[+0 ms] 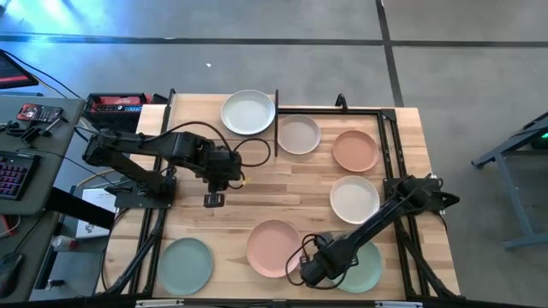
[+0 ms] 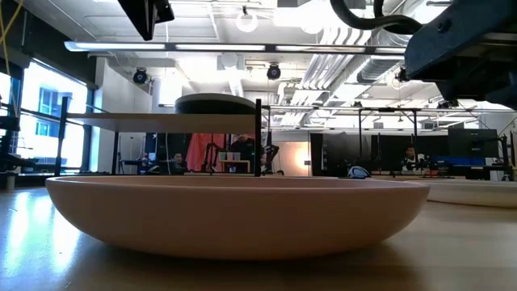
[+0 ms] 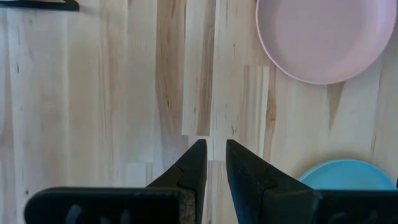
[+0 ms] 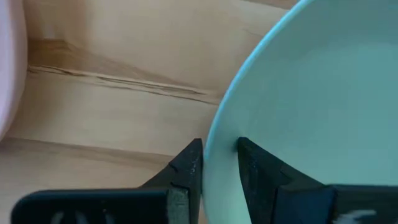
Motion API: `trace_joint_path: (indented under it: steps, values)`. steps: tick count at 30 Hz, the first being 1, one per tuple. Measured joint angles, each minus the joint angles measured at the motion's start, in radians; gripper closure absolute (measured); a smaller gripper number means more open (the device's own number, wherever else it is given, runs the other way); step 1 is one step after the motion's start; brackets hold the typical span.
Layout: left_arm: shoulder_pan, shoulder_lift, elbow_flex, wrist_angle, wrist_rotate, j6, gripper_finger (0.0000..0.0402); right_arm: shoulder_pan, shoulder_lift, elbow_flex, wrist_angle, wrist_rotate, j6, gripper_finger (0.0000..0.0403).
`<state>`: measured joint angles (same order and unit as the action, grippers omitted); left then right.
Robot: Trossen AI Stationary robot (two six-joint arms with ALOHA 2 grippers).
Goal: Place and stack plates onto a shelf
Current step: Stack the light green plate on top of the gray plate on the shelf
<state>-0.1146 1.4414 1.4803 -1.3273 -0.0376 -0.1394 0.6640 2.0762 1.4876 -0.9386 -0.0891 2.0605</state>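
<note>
Striped wooden tabletop (image 1: 291, 184) carries most plates loose: beige-grey (image 1: 298, 134), terracotta (image 1: 354, 151), white (image 1: 354, 198), pink (image 1: 274, 248) and a green one (image 1: 185, 265). One white plate (image 2: 215, 103) already sits on the shelf (image 2: 161, 121); from above a pale plate (image 1: 248, 112) shows there. The right hand (image 4: 219, 163) is closing on the rim of the sage green plate (image 4: 311, 112) beside the pink plate. The left hand (image 3: 214, 165), fingers slightly apart and empty, waits near the shelf. I judge most stacking remains.
</note>
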Motion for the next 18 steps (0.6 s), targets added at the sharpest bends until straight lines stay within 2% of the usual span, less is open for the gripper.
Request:
trace_joint_path:
  steps: [8,18]
  values:
    - [0.0,0.0,0.0,0.0,0.0,0.0,0.0351,0.0,0.004,0.021,-0.007,-0.006,-0.036,0.0394]
    - [0.0,0.0,0.0,0.001,0.0,0.0,0.0351,0.0,0.007,0.108,-0.05,0.016,-0.096,0.0401]
